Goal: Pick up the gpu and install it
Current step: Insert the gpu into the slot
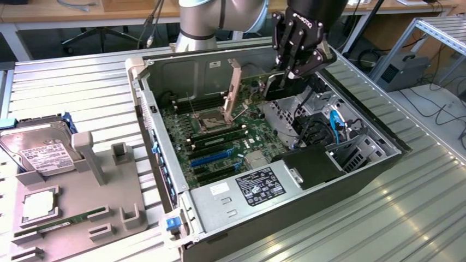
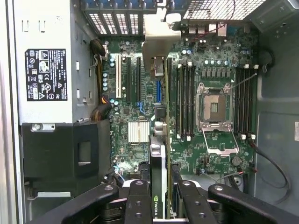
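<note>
The gpu [image 1: 280, 87] hangs over the far side of the open computer case [image 1: 364, 164], a dark card held on edge above the motherboard [image 1: 218, 136]. My gripper [image 1: 293, 75] is shut on it from above. In the wrist view the gpu [image 2: 158, 172] appears edge-on between my two black fingers [image 2: 138, 200], with a green logo on its rim. It hovers above the motherboard [image 2: 205, 154], apart from the expansion slots [image 2: 138, 77], which lie further along the board.
The CPU socket [image 1: 216, 119] stands with its lever raised. A power supply [image 1: 248, 191] fills the case's near end, beside black drive cages [image 1: 320, 136]. At the exterior view's left, a grey fixture [image 1: 80, 218] carries a hard drive [image 1: 36, 150] and a memory stick [image 1: 51, 225].
</note>
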`<state>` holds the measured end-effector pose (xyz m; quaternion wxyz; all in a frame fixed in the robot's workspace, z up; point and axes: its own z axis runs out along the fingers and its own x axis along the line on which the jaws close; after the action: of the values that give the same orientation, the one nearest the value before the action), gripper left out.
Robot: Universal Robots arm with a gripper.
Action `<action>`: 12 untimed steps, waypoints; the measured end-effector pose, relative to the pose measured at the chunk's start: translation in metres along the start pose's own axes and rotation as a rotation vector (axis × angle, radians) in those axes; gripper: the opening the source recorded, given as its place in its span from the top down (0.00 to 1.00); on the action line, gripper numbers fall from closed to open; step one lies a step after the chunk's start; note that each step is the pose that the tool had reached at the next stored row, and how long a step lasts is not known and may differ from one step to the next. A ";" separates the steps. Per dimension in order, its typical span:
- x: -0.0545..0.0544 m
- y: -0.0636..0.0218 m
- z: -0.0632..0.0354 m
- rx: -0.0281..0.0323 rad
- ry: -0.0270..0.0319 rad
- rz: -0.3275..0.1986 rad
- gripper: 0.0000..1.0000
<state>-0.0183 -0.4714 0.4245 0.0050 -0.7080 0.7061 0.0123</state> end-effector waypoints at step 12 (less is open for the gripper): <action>-0.015 0.0183 0.0193 0.0001 -0.0001 0.005 0.73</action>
<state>-0.0368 -0.4562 0.4058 0.0051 -0.7061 0.7080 0.0123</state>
